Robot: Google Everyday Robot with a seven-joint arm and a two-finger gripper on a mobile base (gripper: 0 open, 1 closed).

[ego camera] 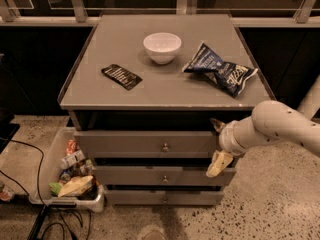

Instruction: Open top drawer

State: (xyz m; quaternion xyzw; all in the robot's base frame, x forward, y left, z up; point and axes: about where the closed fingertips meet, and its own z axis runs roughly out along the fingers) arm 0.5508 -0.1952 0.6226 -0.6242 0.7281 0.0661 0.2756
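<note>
The top drawer is the uppermost of three matte grey drawers under the grey cabinet top. Its flat front has a small round metal knob at centre, and it sits flush with the cabinet. My gripper is at the right end of this drawer front, well right of the knob. Its fingers are spread apart, one dark fingertip near the drawer's top edge and one pale fingertip near its bottom edge. It holds nothing. The white arm reaches in from the right.
On the cabinet top stand a white bowl, a dark blue chip bag and a flat black packet. Two narrower drawers lie below. A white bin of snacks and cables sit on the floor at left.
</note>
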